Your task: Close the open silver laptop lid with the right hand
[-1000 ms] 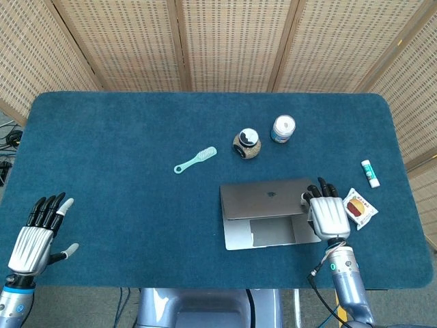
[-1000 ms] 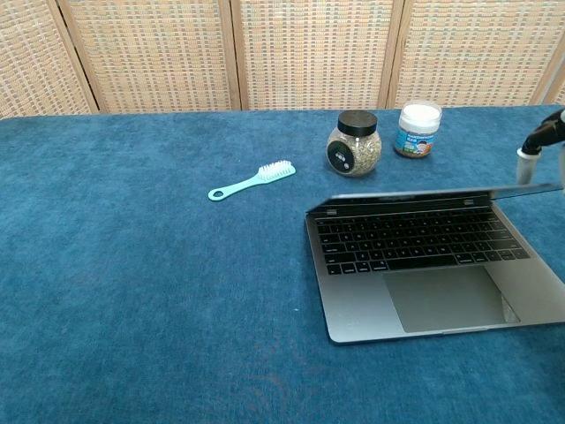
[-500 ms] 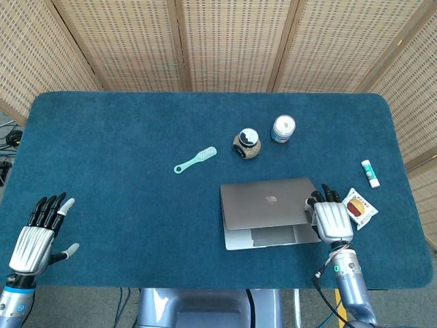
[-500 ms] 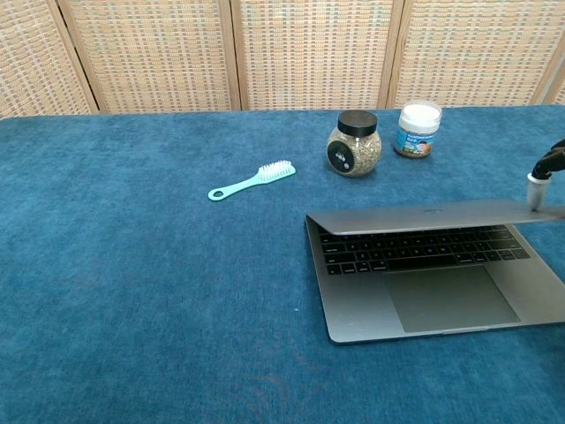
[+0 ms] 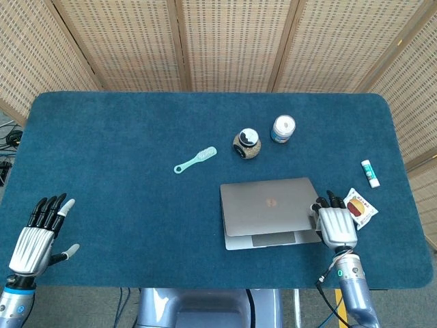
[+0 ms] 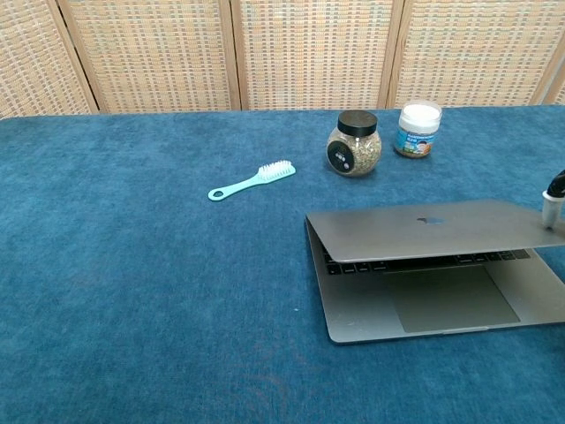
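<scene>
laptop [image 5: 266, 203]: silver, near the front edge of the table, right of centre; lid tilted low over the base, not fully shut. Chest view shows a gap with the keyboard row and trackpad still visible at the front.
lid: apple logo up, right edge meets the right hand.
right hand [image 5: 336, 222]: at the laptop's right side, palm down, fingers mostly curled and close together; fingertips [image 6: 553, 194] touch the lid's right edge. Grips nothing, just presses on the lid. Only the fingertips show in the chest view, at the frame's right edge.
left hand [image 5: 37, 236]: front left corner of the table, well apart from everything, fingers spread and straight, thumb out to the side, holds nothing.
table [image 5: 123, 137]: covered with dark blue cloth, rounded corners.
brush [image 5: 195, 160]: pale green, small, lies flat near the table centre, left of and behind the laptop, bristle end toward the back right.
jar [image 5: 247, 143]: round glass one with black lid, grainy filling, stands upright just behind the laptop.
tub [image 5: 283, 128]: white lid, blue label, upright, just right of the jar and a little further back.
snack packet [image 5: 359, 208]: white with red and yellow print, flat, just beside the right hand on its right, near the right edge.
tube [image 5: 370, 173]: small, white with green cap, lies flat near the right edge, behind the snack packet.
background: woven screen panels behind the back edge.
</scene>
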You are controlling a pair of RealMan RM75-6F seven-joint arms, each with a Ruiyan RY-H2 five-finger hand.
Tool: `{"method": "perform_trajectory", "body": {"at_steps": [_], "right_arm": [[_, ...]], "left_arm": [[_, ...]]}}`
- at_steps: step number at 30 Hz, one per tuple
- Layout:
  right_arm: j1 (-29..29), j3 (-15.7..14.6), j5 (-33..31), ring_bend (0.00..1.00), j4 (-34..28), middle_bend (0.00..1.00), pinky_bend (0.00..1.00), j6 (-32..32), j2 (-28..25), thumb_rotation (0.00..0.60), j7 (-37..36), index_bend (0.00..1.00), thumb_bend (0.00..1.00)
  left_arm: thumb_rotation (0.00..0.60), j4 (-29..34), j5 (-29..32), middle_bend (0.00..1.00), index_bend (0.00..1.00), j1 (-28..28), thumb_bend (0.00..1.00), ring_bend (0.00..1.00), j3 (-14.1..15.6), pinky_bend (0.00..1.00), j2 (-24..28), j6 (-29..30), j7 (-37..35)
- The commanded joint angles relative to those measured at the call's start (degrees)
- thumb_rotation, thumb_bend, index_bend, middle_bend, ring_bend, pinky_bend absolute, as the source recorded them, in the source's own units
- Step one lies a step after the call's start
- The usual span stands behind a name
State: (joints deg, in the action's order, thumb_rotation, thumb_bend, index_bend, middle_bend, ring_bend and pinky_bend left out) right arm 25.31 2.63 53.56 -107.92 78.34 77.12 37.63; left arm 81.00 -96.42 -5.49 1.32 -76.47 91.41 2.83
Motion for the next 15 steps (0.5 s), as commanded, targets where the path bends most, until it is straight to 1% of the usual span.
{"method": "perform_trajectory", "body": {"at_steps": [1, 15], "right_arm": [[-0.19, -0.12, -0.08, 0.07, 0.28, 0.26, 0.14, -0.43, 0.11, 0.6, -0.16, 0.42, 1.0], [-1.75, -1.52, 0.11, 0.07, 5.82, 0.26, 0.14, -4.23, 3.38, 0.6, -3.45, 0.42, 1.0]], "left_arm": [[0.6, 0.01, 0.09, 0.0, 0.0, -0.03, 0.01, 0.0, -0.04, 0.0, -0.01, -0.1, -0.04], [0.6, 0.06, -0.06, 0.0, 0.0, 0.05, 0.01, 0.0, 0.02, 0.0, 0.0, 0.06, 0.12]]}}
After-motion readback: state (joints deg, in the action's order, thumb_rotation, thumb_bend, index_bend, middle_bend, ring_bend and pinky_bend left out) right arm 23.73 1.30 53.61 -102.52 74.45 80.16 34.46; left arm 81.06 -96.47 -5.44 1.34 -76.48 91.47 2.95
